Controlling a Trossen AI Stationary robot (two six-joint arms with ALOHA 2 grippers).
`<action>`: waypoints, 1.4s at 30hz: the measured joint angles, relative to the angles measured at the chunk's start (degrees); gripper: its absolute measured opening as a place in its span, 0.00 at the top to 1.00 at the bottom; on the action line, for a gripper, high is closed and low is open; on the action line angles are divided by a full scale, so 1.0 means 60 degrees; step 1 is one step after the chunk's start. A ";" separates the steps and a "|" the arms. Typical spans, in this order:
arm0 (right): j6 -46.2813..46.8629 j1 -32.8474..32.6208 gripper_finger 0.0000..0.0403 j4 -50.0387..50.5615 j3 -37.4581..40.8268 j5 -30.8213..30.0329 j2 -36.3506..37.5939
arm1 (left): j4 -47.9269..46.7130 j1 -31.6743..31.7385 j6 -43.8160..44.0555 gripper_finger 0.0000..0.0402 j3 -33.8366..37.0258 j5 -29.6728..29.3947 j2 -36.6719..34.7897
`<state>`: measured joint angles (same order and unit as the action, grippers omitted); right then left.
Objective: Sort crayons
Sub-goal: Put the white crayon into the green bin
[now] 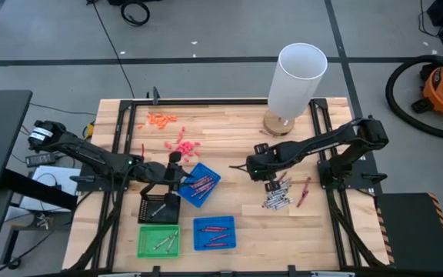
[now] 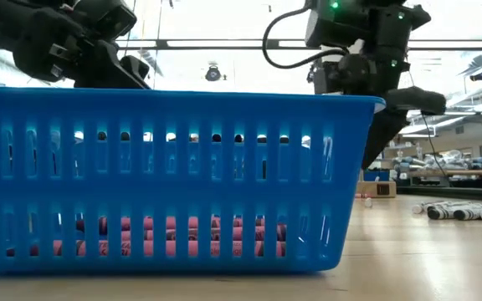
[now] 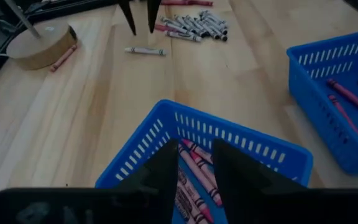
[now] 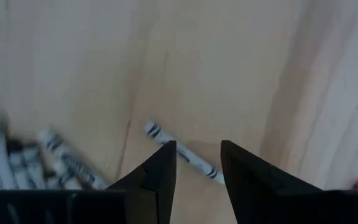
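Grey-silver crayons (image 1: 277,198) lie in a loose heap on the table's right half, with a red crayon (image 1: 304,191) beside them. My right gripper (image 4: 197,168) points down, open, just above a single grey crayon (image 4: 182,155) that lies flat on the wood, apart from the heap. Its fingers do not touch that crayon. My left gripper (image 3: 194,171) hangs open over the tilted blue tray (image 1: 198,185), which holds several red crayons (image 3: 197,168). Nothing shows between its fingers.
A second blue tray (image 1: 214,233) with red crayons, a green tray (image 1: 158,241) with grey ones and a black tray (image 1: 160,208) stand near the front edge. A white cylinder (image 1: 298,77) on a round wooden base stands at the back. Pink and orange bits (image 1: 181,144) lie at the back left.
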<state>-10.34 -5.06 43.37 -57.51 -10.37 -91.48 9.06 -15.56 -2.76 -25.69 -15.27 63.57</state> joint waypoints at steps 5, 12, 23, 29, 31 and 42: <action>-0.1392 -0.0015 0.67 0.0467 -0.0463 -0.0003 -0.0633 | -0.0229 -0.0017 0.0002 0.73 -0.0006 -0.0001 -0.0131; -0.2979 0.0000 0.67 0.1662 -0.1273 -0.0069 -0.1793 | -0.0689 -0.0543 0.0076 0.73 -0.0002 0.0026 -0.0575; -0.4309 0.0007 0.71 0.2971 -0.2128 -0.0414 -0.3211 | -0.1434 -0.1103 0.0331 0.73 0.0000 -0.0018 -0.1756; -0.4812 0.0007 0.71 0.2699 -0.2120 -0.0616 -0.3337 | -0.1802 -0.1075 0.0501 0.73 -0.0015 -0.0074 -0.2391; -0.5064 0.0007 0.72 0.2553 -0.2122 -0.0552 -0.3340 | -0.1942 -0.1074 0.0522 0.73 -0.0007 -0.0084 -0.2503; -0.5713 0.0007 0.89 0.2002 -0.1924 -0.0038 -0.3301 | -0.1936 -0.1189 0.0951 0.73 -0.0047 -0.0081 -0.2589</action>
<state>-44.62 -5.02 55.38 -69.06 -10.60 -111.29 -2.56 -22.69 2.94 -25.97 -15.75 48.04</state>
